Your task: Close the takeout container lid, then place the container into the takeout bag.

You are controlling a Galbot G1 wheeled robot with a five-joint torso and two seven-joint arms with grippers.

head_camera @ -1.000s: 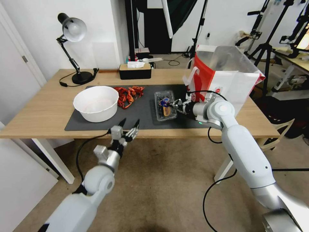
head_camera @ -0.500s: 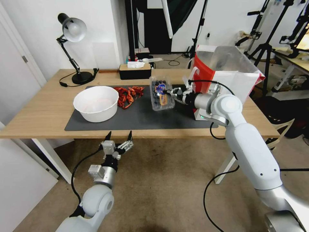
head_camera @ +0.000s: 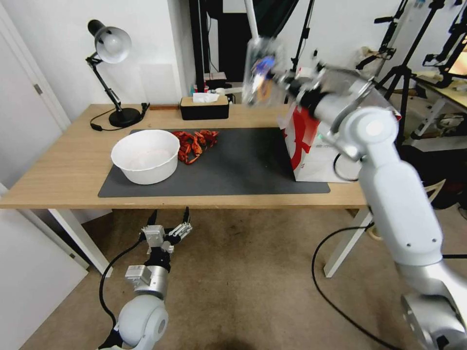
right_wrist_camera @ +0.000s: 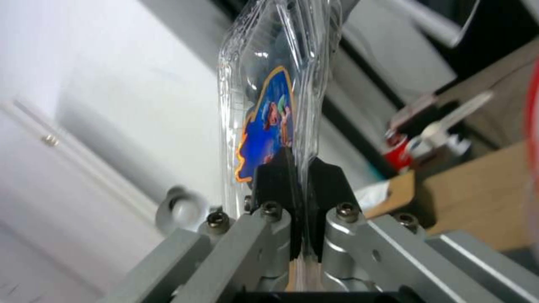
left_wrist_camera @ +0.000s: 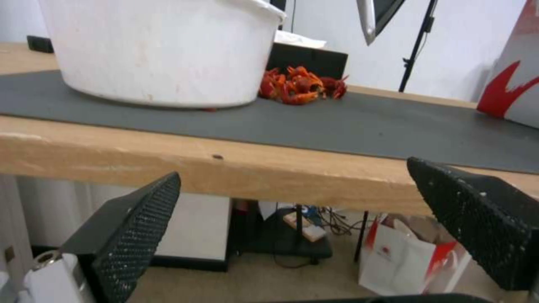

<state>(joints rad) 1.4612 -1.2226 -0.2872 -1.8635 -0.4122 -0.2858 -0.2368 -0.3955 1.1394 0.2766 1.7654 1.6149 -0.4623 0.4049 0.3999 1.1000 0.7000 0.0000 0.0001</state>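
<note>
Head view shows the right gripper (head_camera: 278, 78) raised high above the worktop (head_camera: 63, 165), its fingers pinched on the rim of the closed takeout container (head_camera: 261, 73), which stands on edge, long axis upright. The takeout bag (head_camera: 311, 146) opens just below and to its right. The left gripper (head_camera: 168, 221) hangs low before the worktop edge, fingers spread apart.

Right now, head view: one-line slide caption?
Right gripper holds the closed takeout container aloft beside the takeout bag; left gripper hangs open below the table edge.

Right hand (head_camera: 282, 78) raised, clamped; left hand (head_camera: 168, 228) low, spread.
</note>
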